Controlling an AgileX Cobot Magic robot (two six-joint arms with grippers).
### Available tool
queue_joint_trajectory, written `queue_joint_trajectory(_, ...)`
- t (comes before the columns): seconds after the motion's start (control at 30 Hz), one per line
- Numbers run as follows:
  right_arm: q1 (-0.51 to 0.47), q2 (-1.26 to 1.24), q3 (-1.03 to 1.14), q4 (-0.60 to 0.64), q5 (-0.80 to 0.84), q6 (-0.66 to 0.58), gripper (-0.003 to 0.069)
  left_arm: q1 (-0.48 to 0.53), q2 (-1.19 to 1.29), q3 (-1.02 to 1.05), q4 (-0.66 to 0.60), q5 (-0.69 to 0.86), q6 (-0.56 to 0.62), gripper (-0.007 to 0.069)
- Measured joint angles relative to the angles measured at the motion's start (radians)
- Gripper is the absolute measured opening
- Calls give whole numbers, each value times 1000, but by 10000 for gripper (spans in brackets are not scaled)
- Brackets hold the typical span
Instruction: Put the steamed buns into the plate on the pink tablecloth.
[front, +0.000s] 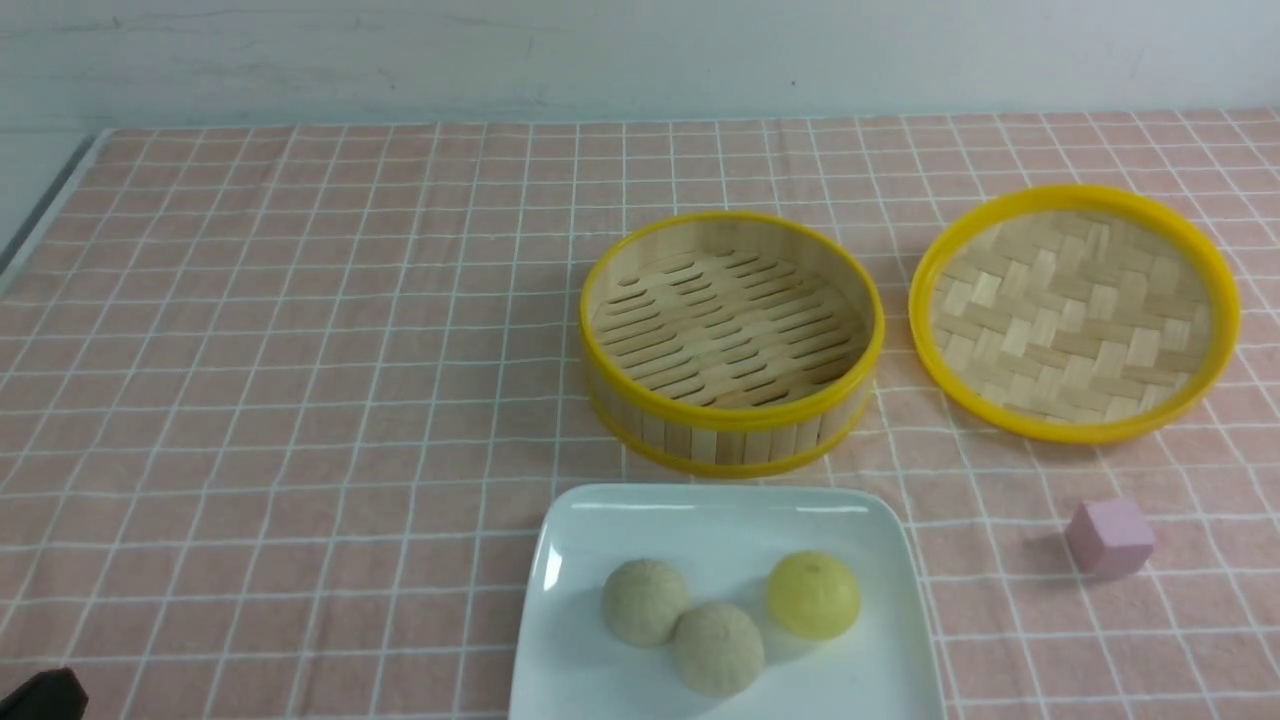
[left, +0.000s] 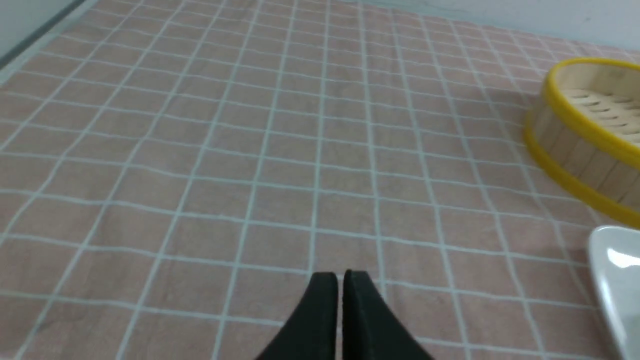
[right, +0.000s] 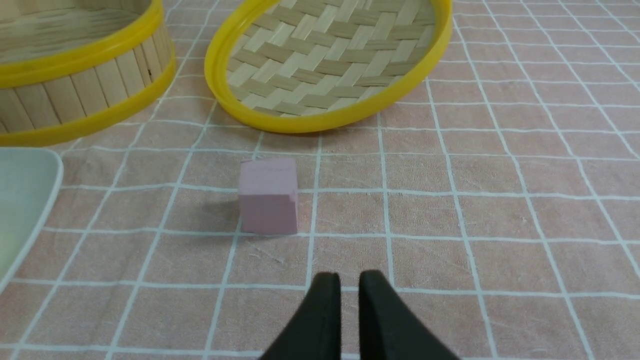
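Three steamed buns lie in the white square plate (front: 560, 560) at the front centre of the pink tablecloth (front: 300, 350): two beige-grey ones (front: 645, 600) (front: 717, 648) touching each other, and a pale yellow one (front: 813, 594) to their right. My left gripper (left: 340, 277) hovers over bare cloth left of the plate (left: 617, 270), fingers nearly together, nothing between them. My right gripper (right: 349, 277) hangs over the cloth right of the plate (right: 25, 200), only a narrow slit between its fingers, holding nothing. In the front view only a black bit of the left arm (front: 40, 695) shows.
A yellow-rimmed bamboo steamer (front: 730, 420) stands empty just behind the plate. Its woven lid (front: 1075, 310) lies upturned to the right. A small pink cube (front: 1110, 537) (right: 268, 196) sits on the cloth right of the plate, just ahead of my right gripper.
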Motion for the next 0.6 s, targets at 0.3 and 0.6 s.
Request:
queue_joint_trajectory(0.3, 0, 0, 0, 0, 0, 0, 92, 42, -30, 46, 6, 19, 24, 56)
queue_joint_trajectory(0.6, 0, 0, 0, 1, 0, 0, 104, 100, -30, 46, 7, 20, 32, 66)
